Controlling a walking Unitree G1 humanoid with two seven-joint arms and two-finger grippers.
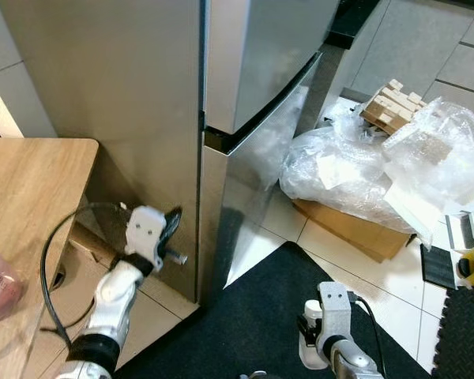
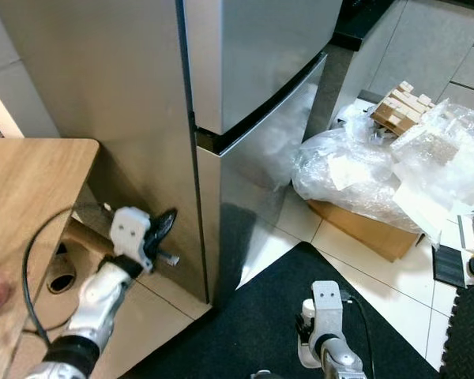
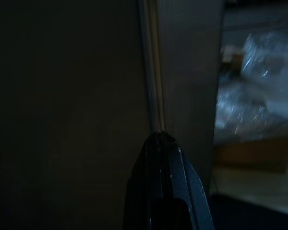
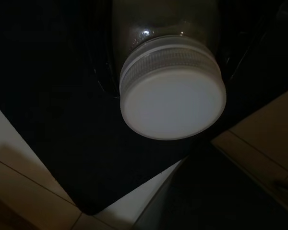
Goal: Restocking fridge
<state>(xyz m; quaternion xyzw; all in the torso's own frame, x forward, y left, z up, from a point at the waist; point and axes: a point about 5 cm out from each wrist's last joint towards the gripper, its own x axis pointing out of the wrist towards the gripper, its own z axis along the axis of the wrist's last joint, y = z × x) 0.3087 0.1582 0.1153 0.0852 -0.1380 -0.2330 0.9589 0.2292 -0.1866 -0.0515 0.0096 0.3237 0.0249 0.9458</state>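
Right gripper (image 1: 310, 332), low over the black mat (image 1: 253, 316), is clamped on a jar (image 4: 169, 62) whose white lid (image 4: 173, 103) faces the wrist camera. Left gripper (image 1: 171, 229), fingers pressed together, sits at the seam beside the fridge's (image 1: 142, 103) closed lower door (image 1: 249, 181). Beyond lie plastic bags (image 1: 355, 170) on a cardboard box (image 1: 351, 229).

A jar (image 4: 170, 62) with a white lid (image 4: 174, 100) is held lid-up over a black mat (image 4: 53, 143) and pale floor tiles (image 4: 29, 191).
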